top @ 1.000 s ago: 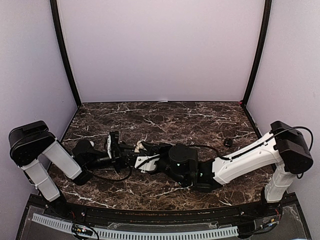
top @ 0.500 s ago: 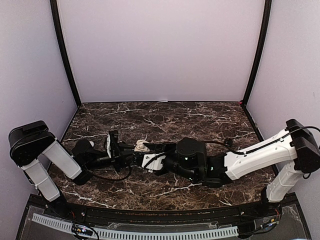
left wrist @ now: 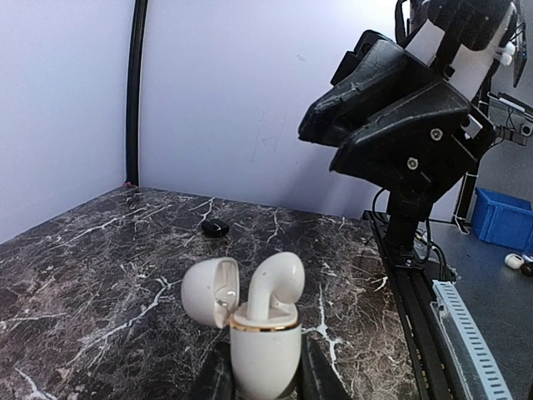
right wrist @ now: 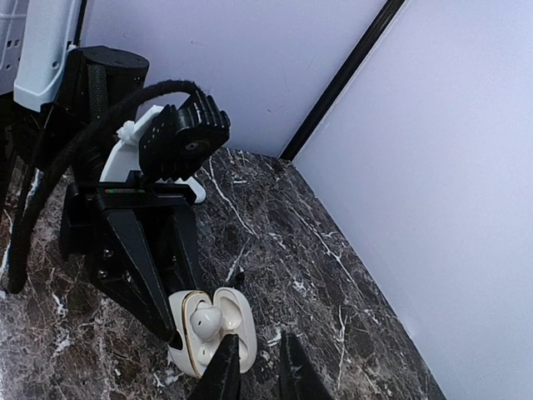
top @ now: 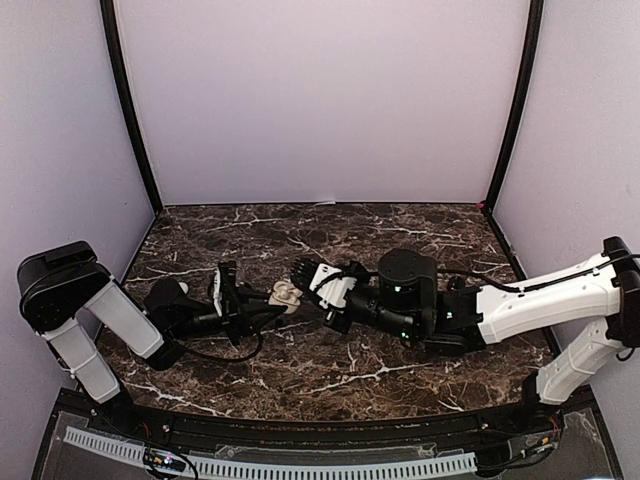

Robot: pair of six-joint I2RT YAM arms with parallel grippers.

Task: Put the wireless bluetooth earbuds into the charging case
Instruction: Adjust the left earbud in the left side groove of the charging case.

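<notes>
the left gripper (left wrist: 265, 373) was clamped on a small white gold-rimmed charging case (left wrist: 265, 346), held upright with its lid swung open. one white plastic earbud (left wrist: 275, 283) was stood stem-down in it, head proud of the rim. the right gripper (right wrist: 256, 371), narrowly parted and empty, was poised near the case over the dark marble table (left wrist: 100, 283).

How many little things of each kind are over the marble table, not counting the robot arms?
charging case: 1
earbud: 1
small black object: 1
small white object: 1
Total: 4
</notes>
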